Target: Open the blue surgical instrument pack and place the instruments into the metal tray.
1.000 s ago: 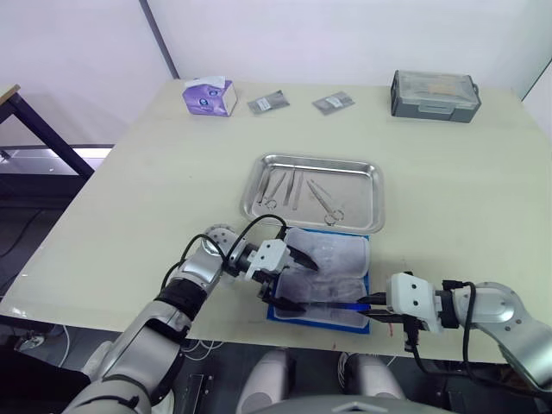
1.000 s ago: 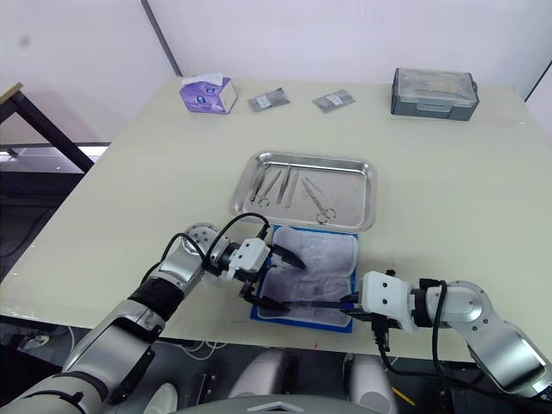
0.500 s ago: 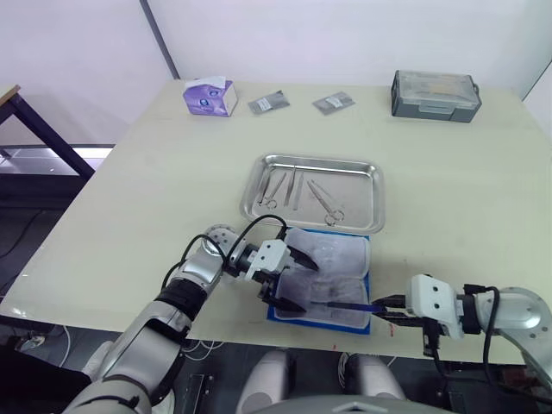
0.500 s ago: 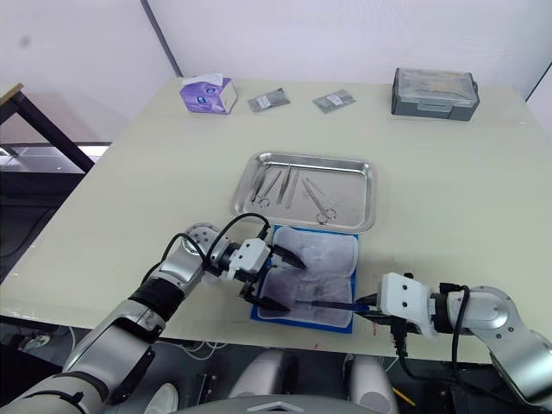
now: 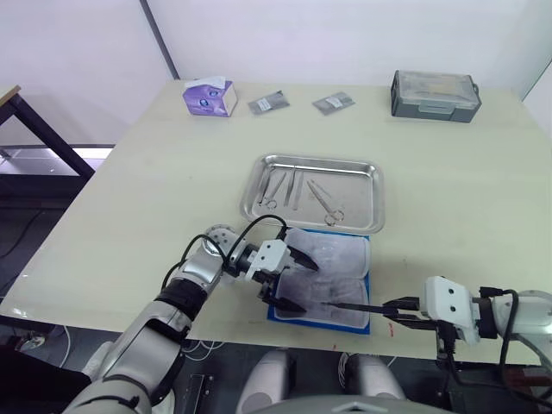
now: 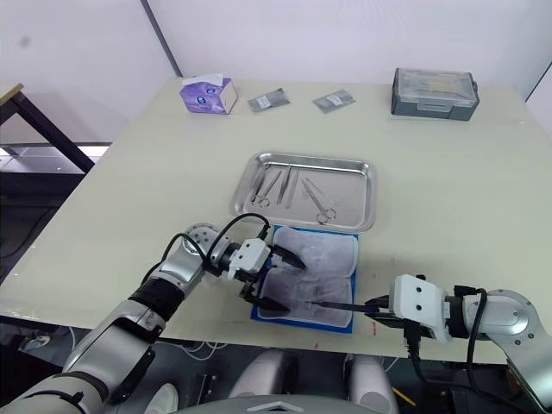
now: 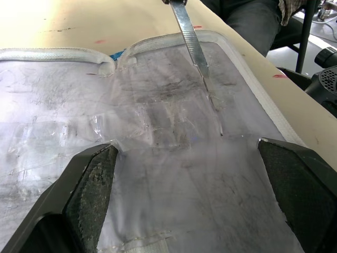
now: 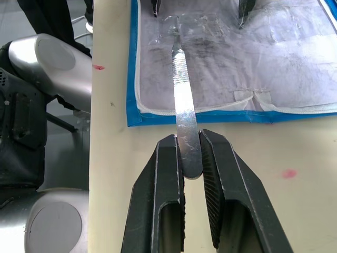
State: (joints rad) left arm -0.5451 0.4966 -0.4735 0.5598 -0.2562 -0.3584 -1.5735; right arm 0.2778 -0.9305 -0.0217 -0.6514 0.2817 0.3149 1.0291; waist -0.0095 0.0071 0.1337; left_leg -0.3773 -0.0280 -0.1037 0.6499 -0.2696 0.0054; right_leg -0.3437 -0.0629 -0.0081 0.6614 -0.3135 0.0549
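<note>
Pack [image 5: 323, 278] at table's near edge | left gripper [image 5: 293, 280] spread on lining | right gripper [image 8: 188, 158] clamps scalpel [image 8: 180, 103]

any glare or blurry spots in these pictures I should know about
Left eye view: the metal tray shines but its tools stay readable. Left wrist view: bright washout at one corner of the table, and the near black fingers look soft. Right wrist view: the scalpel catches a bright streak where the right gripper pinches it.
</note>
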